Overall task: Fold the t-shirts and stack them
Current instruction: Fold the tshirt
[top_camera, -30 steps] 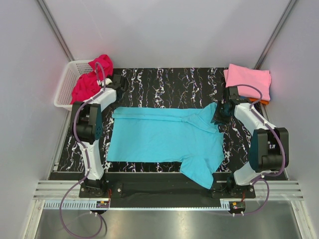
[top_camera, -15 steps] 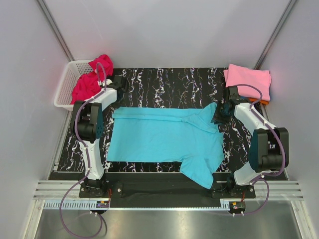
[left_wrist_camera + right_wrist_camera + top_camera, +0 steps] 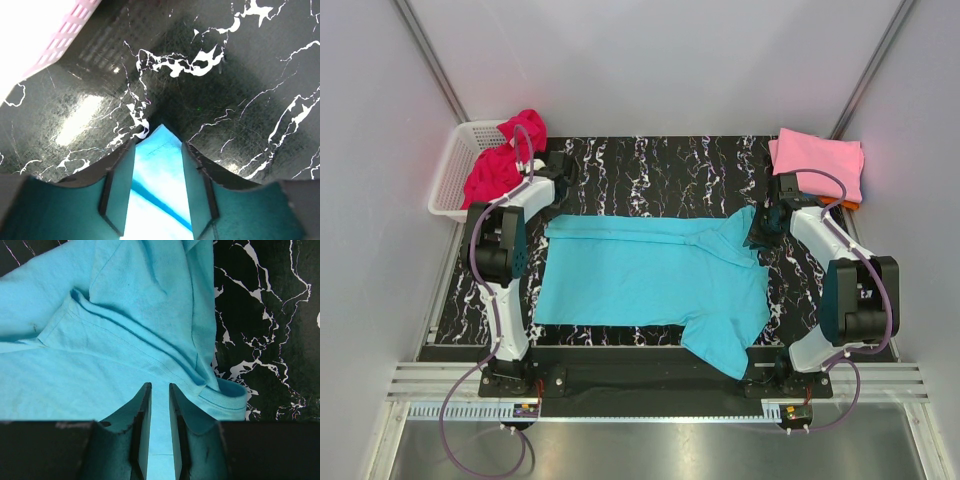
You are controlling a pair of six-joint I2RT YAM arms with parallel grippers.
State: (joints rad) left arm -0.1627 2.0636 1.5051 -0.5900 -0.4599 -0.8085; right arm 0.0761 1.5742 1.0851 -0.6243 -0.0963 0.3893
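At ten o'clock the basket [image 3: 448,178] holds a magenta shirt [image 3: 498,168]. The left hand [image 3: 159,144] is released, its fingers astride the far-left corner of the cyan shirt [image 3: 650,275]. The shirt lies spread flat across the middle of the counter [image 3: 650,165]. Near the collar, at three o'clock, the right hand [image 3: 157,386] is part open above a thin layer of cloth. I'd close the left hand low on that corner and the right on the cloth, then lift both together so the fold lands even. A pink stack [image 3: 820,160] sits at two o'clock. No writing is legible.
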